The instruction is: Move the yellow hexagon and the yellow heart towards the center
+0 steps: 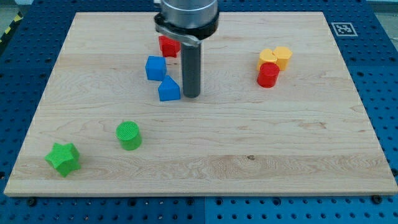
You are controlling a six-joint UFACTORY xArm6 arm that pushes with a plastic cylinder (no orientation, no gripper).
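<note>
Two yellow blocks sit touching at the view's upper right: the yellow hexagon [283,56] on the right and the yellow heart [268,58] on its left. A red cylinder [268,75] touches them just below. My tip [191,95] rests on the board near the middle top, well to the left of the yellow blocks. It stands right beside a blue block [168,89] on its left.
A blue cube [155,68] lies up-left of my tip and a red block [168,45] is partly hidden behind the arm. A green cylinder [129,135] and a green star [63,158] lie at the lower left. The wooden board [249,155] ends at blue surround.
</note>
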